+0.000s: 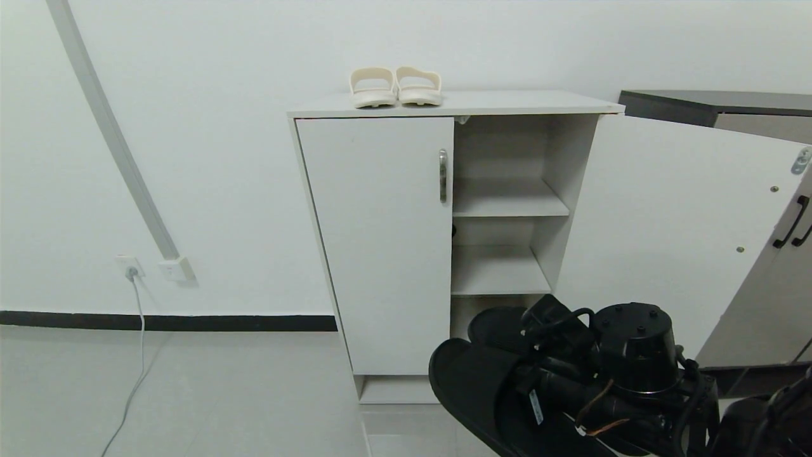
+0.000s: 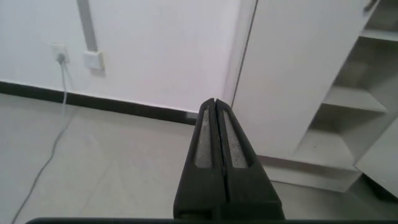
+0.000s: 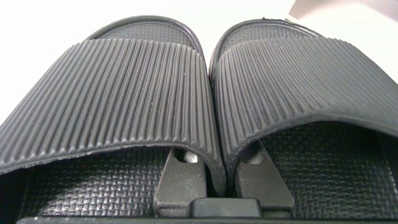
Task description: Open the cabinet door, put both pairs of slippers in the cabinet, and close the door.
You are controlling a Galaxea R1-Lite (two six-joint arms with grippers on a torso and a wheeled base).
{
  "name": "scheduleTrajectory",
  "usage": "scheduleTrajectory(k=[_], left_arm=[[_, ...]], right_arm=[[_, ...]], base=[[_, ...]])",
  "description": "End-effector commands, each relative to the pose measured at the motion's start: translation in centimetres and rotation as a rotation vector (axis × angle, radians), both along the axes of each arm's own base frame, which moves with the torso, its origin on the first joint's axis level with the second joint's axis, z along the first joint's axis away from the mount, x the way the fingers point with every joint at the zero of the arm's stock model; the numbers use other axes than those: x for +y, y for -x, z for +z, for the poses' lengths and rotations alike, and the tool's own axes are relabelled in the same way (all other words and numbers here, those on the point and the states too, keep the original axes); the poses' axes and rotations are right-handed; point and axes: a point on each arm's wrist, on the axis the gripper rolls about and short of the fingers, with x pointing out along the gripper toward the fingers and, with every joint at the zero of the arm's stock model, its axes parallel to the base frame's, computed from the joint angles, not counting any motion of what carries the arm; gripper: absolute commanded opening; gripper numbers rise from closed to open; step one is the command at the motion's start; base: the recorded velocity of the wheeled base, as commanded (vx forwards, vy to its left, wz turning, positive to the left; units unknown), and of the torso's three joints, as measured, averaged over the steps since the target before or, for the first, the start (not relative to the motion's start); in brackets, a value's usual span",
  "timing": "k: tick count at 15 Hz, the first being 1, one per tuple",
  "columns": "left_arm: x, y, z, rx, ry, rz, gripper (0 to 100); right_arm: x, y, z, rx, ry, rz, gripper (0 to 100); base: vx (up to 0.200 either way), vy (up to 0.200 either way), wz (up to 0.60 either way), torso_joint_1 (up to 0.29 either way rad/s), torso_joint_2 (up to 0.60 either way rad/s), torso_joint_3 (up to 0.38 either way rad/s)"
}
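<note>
Already the cabinet door (image 1: 672, 235) stands open; right gripper (image 3: 221, 183) pinches the black slippers (image 1: 482, 381) (1 of 2 pairs), white slippers (image 1: 396, 87) wait on top, left gripper (image 2: 214, 143) closed, empty.

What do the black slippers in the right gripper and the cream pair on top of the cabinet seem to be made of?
Black slippers: likely moulded rubber or foam, matte; the straps are finely ribbed and the footbed has a pressed woven pattern.
Cream slippers: probably a similar moulded foam, smooth and matte, with a one-piece look; too far off to be sure.
</note>
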Motion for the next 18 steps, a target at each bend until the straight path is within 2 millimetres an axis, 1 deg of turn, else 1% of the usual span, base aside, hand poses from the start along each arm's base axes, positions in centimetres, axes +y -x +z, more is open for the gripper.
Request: scheduleTrajectory(k=[1, 3, 6, 8, 9, 10, 12, 13, 14, 15, 18], left_arm=[[-0.1, 0.6, -0.3, -0.05, -0.026, 0.009, 0], [-0.6, 0.5, -0.7, -0.011, -0.085, -0.201, 0], [-0.6, 0.5, -0.7, -0.012, -0.107, -0.232, 0], [-0.6, 0.5, -0.7, -0.013, -0.087, -0.225, 0], [-0.6, 0.5, -0.7, -0.013, -0.087, -0.225, 0], [-0.6, 0.5, -0.7, -0.015, -0.087, -0.225, 0], [-0.6, 0.5, -0.7, -0.015, -0.085, -0.225, 0], [-0.6, 0.5, -0.7, -0.015, -0.085, -0.225, 0], [-0.6, 0.5, -0.7, -0.015, -0.085, -0.225, 0], [-0.6, 0.5, -0.7, -0.015, -0.085, -0.225, 0], [-0.6, 0.5, -0.7, -0.015, -0.084, -0.224, 0]], right_arm=[[0.0, 0.0, 0.0, 0.0, 0.001, 0.002, 0], [0.1, 0.0, 0.0, -0.001, 0.0, 0.002, 0], [0.5, -0.5, 0.3, -0.02, -0.007, -0.033, 0], [3.1, -0.2, 1.8, -0.043, -0.099, -0.13, 0], [4.4, -0.5, 1.8, -0.05, -0.125, -0.194, 0], [5.1, -1.1, 1.7, -0.062, -0.134, -0.248, 0], [6.3, -2.8, 0.7, -0.07, -0.141, -0.362, 0], [7.2, -4.0, 0.2, -0.092, -0.146, -0.473, 0], [7.5, -5.4, -0.2, -0.123, -0.128, -0.612, 0], [7.6, -5.9, -0.1, -0.13, -0.118, -0.679, 0], [7.3, -6.4, -0.2, -0.102, -0.092, -0.744, 0]], base=[[0.0, 0.0, 0.0, 0.0, 0.0, 0.0], [0.0, 0.0, 0.0, 0.0, 0.0, 0.0], [0.0, 0.0, 0.0, 0.0, 0.0, 0.0], [0.0, 0.0, 0.0, 0.0, 0.0, 0.0], [0.0, 0.0, 0.0, 0.0, 0.0, 0.0], [0.0, 0.0, 0.0, 0.0, 0.0, 0.0], [0.0, 0.0, 0.0, 0.0, 0.0, 0.0], [0.0, 0.0, 0.0, 0.0, 0.0, 0.0], [0.0, 0.0, 0.0, 0.0, 0.0, 0.0], [0.0, 0.0, 0.0, 0.0, 0.0, 0.0], [0.0, 0.0, 0.0, 0.0, 0.0, 0.0]])
